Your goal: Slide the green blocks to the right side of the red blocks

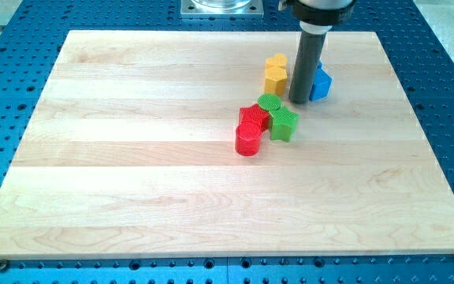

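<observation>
touching nothing, my tip (299, 101) rests on the wooden board (132, 158), at 3 o'clock from the green cylinder (269, 102). the green star (284, 124) sits at 5 o'clock of that cylinder. at their 8 o'clock, touching: red star (252, 117), red cylinder (247, 140). the yellow block (275, 76) and blue block (320, 83) flank the rod.

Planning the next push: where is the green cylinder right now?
The green cylinder sits right of the view's centre, touching the red blocks below-left, the green star lower right, my tip just right.
</observation>
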You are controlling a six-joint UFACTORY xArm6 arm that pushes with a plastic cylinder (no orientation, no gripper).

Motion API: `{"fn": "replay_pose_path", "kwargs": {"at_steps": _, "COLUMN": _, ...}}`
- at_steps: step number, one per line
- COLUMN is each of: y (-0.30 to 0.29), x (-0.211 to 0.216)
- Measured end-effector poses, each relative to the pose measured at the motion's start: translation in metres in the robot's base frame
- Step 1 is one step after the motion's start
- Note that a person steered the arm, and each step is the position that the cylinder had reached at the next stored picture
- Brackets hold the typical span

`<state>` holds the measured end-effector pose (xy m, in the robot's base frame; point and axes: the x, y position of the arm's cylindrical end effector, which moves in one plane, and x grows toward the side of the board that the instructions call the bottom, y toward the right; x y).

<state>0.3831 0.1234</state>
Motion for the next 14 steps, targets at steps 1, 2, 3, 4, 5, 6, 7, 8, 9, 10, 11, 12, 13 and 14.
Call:
{"fn": "replay_pose_path", "kwargs": {"at_steps": 1, "y": 0.021, "x": 0.038}}
{"fn": "replay_pose_path", "kwargs": {"at_steps": 2, "y": 0.046, "x": 0.041}}
{"fn": "replay_pose_path", "kwargs": {"at_steps": 3, "y": 0.034, "x": 0.04}}
{"fn": "replay_pose_path", "kwargs": {"at_steps": 4, "y": 0.015, "x": 0.028}}
{"fn": "replay_pose_path", "kwargs": {"at_steps": 5, "y": -0.01, "x": 0.027}}
{"fn": "replay_pose_path", "kwargs": {"at_steps": 6, "y": -0.02, "x": 0.032}}
{"fn": "replay_pose_path", "kwargs": {"at_steps": 7, "y": -0.022, "x": -0.003}}
{"fn": "replay_pose_path", "kwargs": {"at_steps": 8, "y": -0.032, "x": -0.01}}
{"fn": "replay_pose_path", "kwargs": {"at_steps": 9, "y": -0.051, "x": -0.01}}
{"fn": "replay_pose_path", "kwargs": {"at_steps": 10, "y": -0.063, "x": -0.003}}
{"fn": "replay_pose_path", "kwargs": {"at_steps": 11, "y": -0.053, "x": 0.019}}
{"fn": "replay_pose_path", "kwargs": {"at_steps": 12, "y": -0.026, "x": 0.019}}
{"fn": "replay_pose_path", "kwargs": {"at_steps": 13, "y": -0.004, "x": 0.017}}
{"fn": "replay_pose_path", "kwargs": {"at_steps": 14, "y": 0.017, "x": 0.033}}
